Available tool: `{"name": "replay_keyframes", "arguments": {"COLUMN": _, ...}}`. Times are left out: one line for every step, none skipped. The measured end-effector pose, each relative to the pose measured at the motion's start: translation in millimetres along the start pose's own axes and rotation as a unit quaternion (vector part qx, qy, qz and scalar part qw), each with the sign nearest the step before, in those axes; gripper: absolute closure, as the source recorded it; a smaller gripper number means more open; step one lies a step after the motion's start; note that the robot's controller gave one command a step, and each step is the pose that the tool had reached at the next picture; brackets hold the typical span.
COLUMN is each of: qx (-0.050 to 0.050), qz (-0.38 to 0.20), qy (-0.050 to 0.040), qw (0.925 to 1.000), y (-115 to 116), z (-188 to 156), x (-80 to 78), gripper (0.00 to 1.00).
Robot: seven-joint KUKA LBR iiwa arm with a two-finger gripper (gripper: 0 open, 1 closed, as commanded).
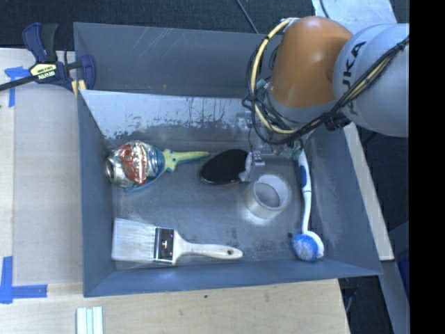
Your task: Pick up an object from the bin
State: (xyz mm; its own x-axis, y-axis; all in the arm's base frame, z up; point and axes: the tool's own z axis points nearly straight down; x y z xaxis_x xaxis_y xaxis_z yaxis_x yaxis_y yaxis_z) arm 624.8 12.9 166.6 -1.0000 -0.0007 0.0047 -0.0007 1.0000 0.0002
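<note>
Grey sheet metal forms the bin point(174, 110), its floor scuffed and mostly bare between a handful of loose things. Under the arm's orange cover the end effector point(252, 164) sits low over the middle right of the floor, at the right end of a flat black oval thing point(221, 168) and just behind a roll of clear tape point(268, 197). Whether it is released or clenched I cannot tell, since the wrist and cables hide too much, and nothing can be seen grasped in it.

Those two are the likely picks. A blue-and-white dish brush point(304, 186) lies just to the right, and a white-bristled paintbrush point(167, 244) rests along the front wall. A shiny crumpled can on a blue tool with a yellow-green handle point(182, 157) sits well off to the left.

To do this step well, I would settle on one thing and centre squarely over it, not straddle the gap between oval and tape. The oval looks low and smooth, so a grip across its narrow width seems safest. The tape roll would probably take a pinch through its wall. Either way the descent should be straight, clear of the dish brush handle
</note>
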Motion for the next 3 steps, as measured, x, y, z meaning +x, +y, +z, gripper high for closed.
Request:
{"name": "replay_keyframes", "arguments": {"qx": 0.000, "qz": 0.000, "qy": -0.0043, "qw": 1.0000, "y": 0, "z": -5, "x": -1.8, "gripper": 0.00}}
{"name": "replay_keyframes", "arguments": {"qx": 0.000, "qz": -0.030, "qy": -0.0025, "qw": 0.9996, "y": 3, "z": 97, "x": -3.2, "gripper": 0.00}}
{"name": "replay_keyframes", "arguments": {"qx": 0.001, "qz": -0.037, "qy": -0.0119, "qw": 0.9992, "y": 15, "z": 55, "x": 3.0, "gripper": 0.00}}
